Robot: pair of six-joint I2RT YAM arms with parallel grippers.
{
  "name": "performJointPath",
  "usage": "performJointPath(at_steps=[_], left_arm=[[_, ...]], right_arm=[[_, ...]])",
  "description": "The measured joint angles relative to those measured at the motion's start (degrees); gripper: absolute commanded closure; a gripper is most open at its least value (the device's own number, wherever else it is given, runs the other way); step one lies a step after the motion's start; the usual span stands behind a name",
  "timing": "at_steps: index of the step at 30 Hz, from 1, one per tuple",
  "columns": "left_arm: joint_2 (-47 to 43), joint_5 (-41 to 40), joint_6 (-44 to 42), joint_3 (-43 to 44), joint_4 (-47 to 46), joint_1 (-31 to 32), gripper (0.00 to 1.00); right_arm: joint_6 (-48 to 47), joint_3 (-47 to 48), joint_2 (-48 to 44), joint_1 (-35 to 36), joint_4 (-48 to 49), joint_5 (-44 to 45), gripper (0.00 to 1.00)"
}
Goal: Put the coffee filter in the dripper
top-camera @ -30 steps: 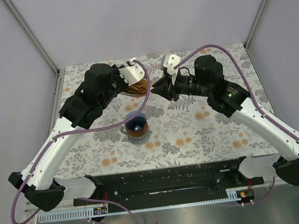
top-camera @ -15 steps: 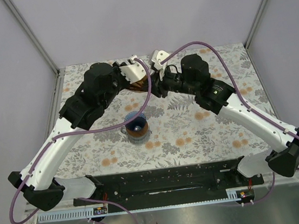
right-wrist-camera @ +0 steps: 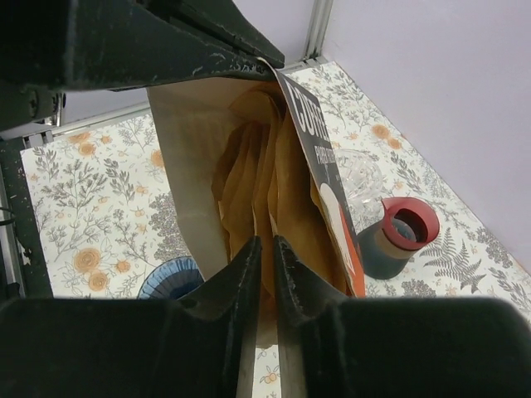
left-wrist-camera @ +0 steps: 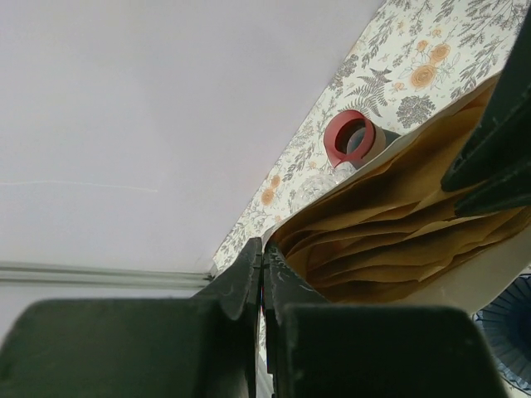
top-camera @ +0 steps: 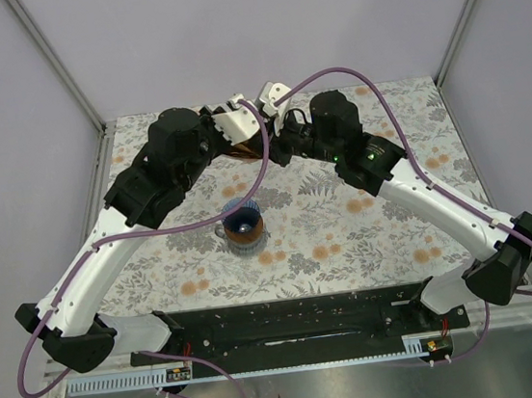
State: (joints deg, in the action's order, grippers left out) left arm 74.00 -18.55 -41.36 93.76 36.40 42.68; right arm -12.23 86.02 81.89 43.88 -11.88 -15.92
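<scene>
Above the table, my left gripper is pinched tight on the rim of the bag. The dripper sits mid-table, apart from it. The filters are all inside the bag. My right gripper is at its mouth, fingers nearly together, and I can't tell if it's grabbed one.

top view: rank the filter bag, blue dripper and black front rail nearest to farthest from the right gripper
1. filter bag, far centre, touching the right gripper
2. blue dripper, mid-table
3. black rail, near edge
</scene>
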Motion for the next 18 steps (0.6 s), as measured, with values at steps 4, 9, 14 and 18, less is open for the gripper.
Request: performJointPath(at_steps=[4, 9, 14, 18], left_arm=[[0.0, 0.0, 0.0, 0.0, 0.1, 0.0, 1.00], [0.0, 0.0, 0.1, 0.0, 0.2, 0.0, 1.00], [0.0, 0.0, 0.5, 0.1, 0.7, -0.1, 1.00], [0.1, 0.1, 0.7, 0.3, 1.3, -0.1, 1.00]], right_arm=[[0.0, 0.1, 0.1, 0.0, 0.0, 0.0, 0.79], [0.1, 0.6, 0.5, 0.0, 0.0, -0.2, 0.75], [0.1, 1.3, 1.2, 0.0, 0.0, -0.3, 0.86], [0.4, 1.8, 1.6, 0.0, 0.0, -0.7, 1.00]])
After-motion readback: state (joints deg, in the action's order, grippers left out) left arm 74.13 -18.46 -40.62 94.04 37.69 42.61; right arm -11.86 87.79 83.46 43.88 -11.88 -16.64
